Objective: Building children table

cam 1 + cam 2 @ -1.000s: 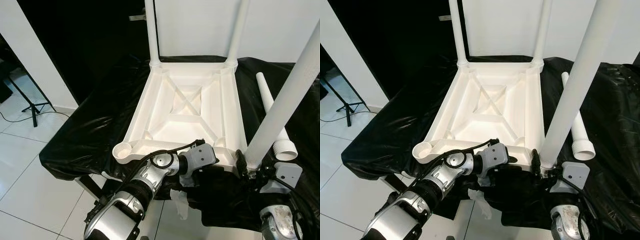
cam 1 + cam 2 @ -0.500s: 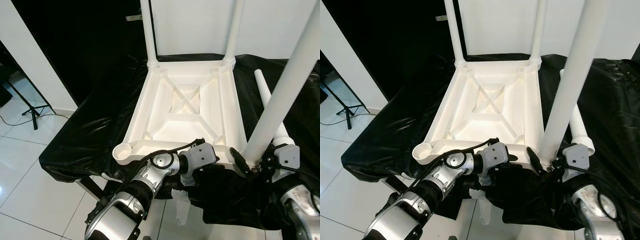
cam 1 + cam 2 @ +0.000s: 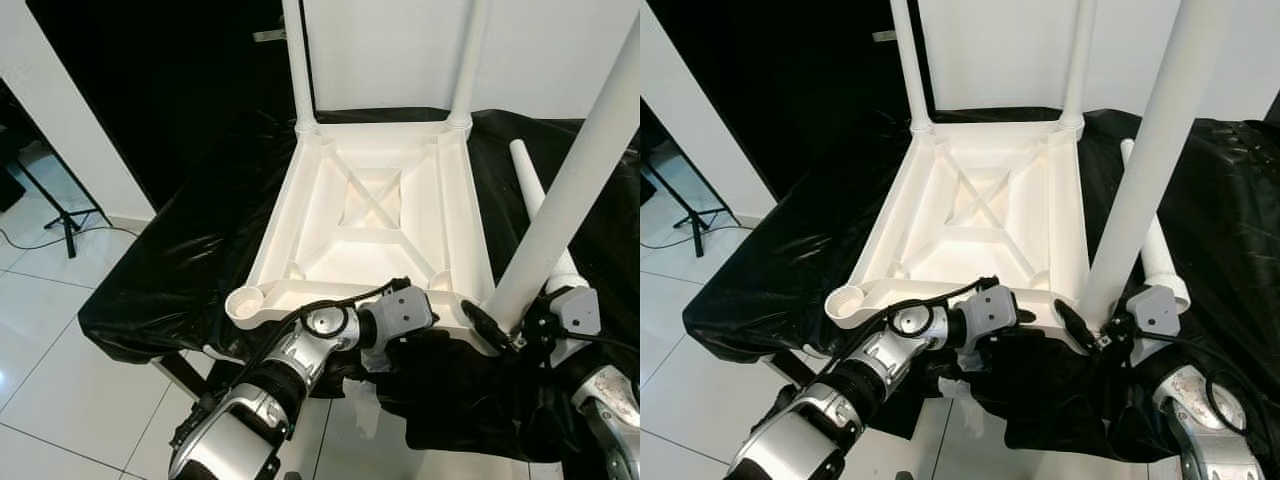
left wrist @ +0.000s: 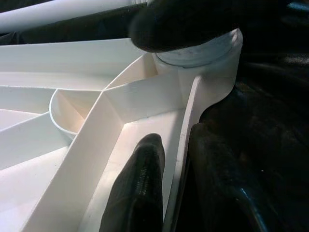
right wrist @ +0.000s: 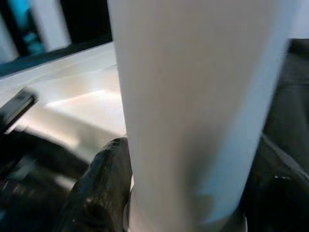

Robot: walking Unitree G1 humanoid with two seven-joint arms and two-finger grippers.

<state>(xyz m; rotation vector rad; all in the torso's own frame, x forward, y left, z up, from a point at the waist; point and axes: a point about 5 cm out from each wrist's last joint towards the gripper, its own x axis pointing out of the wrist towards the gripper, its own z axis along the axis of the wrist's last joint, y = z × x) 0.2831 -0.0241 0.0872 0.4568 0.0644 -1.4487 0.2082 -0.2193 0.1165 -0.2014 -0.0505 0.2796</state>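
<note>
The white plastic table top (image 3: 370, 215) lies upside down on a black-draped surface. Two white legs (image 3: 297, 60) (image 3: 470, 60) stand upright in its far corners. The near left socket (image 3: 246, 303) has no leg in it. My right gripper (image 3: 505, 320) is shut on a third leg (image 3: 575, 190), which leans to the right with its base at the near right corner. In the right wrist view that leg (image 5: 193, 111) sits between both fingers (image 5: 101, 193). My left gripper (image 4: 176, 183) is shut on the table top's near rim (image 4: 186, 135), beside that corner.
A loose white leg (image 3: 528, 175) lies on the black cloth (image 3: 180, 270) right of the table top. A crumpled white scrap (image 3: 360, 395) hangs below the near edge. A tripod stand (image 3: 65, 215) is on the tiled floor at left. A white wall stands behind.
My right wrist has swung up a little and out to the right, with the leg's base staying at the near right corner. The left gripper has kept its hold on the rim.
</note>
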